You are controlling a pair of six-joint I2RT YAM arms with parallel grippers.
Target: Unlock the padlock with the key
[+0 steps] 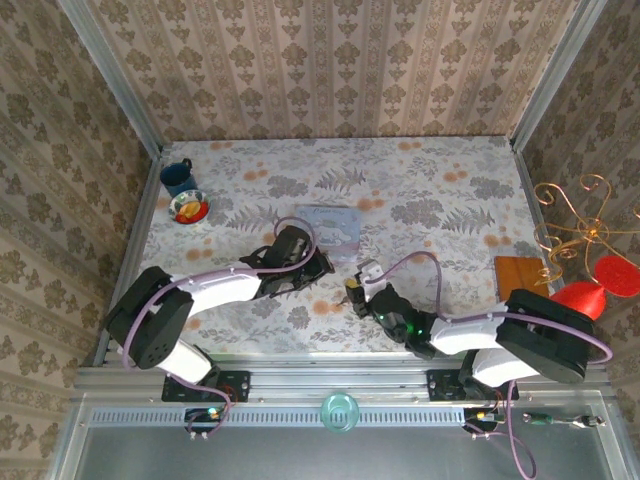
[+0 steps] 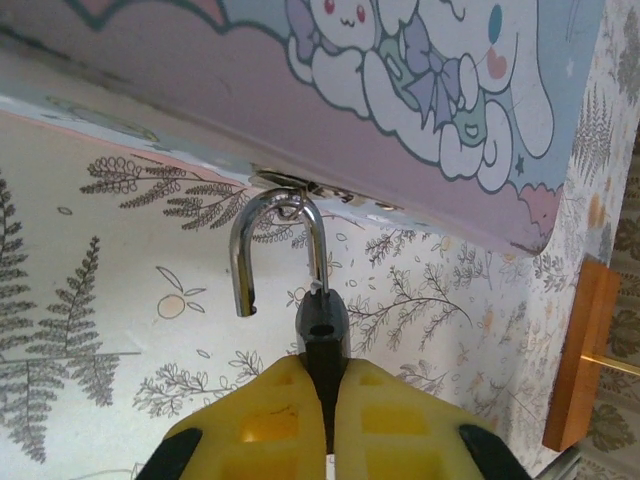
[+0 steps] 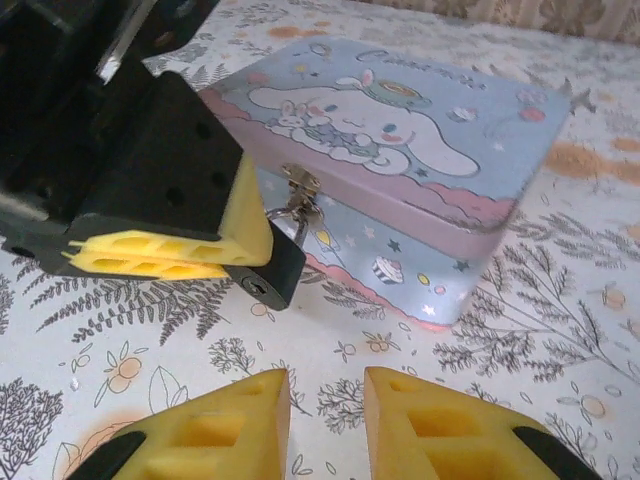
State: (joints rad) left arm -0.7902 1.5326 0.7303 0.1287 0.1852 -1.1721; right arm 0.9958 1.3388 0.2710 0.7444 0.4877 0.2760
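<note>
Our left gripper [image 2: 322,372] is clamped on the black body of the padlock [image 2: 322,322]. It holds the padlock just off the near face of the tin [image 2: 420,90], toward the middle of the table [image 1: 450,200]. The shackle [image 2: 275,215] is threaded through the tin's hasp [image 2: 292,192]. One leg hangs free of the body, so we judge the lock already sprung.

Our right gripper [image 3: 327,400] sits just on the near side of the padlock, jaws parted a little with nothing between them. The keyhole [image 3: 258,287] faces it. Where the key lies we cannot tell.

If the lock is indeed open, what remains is small — unhook the shackle from the hasp without undoing the good work. We would:

- hold the left grip firm and avoid pulling straight back, since the curve of the shackle would only drag the tin along;
- turn the body so the free leg swings round toward the hasp loop, then slide it out along the curve in small moves;
- watch for the free leg being pushed back into the body, since a press against the tin wall could snap it shut.

The tin looks light and may slide or tip. Resting the right gripper on its lid or against its right side would steady it. The pads hold only the lower part of a very small body, so we would watch for it twisting loose.
</note>
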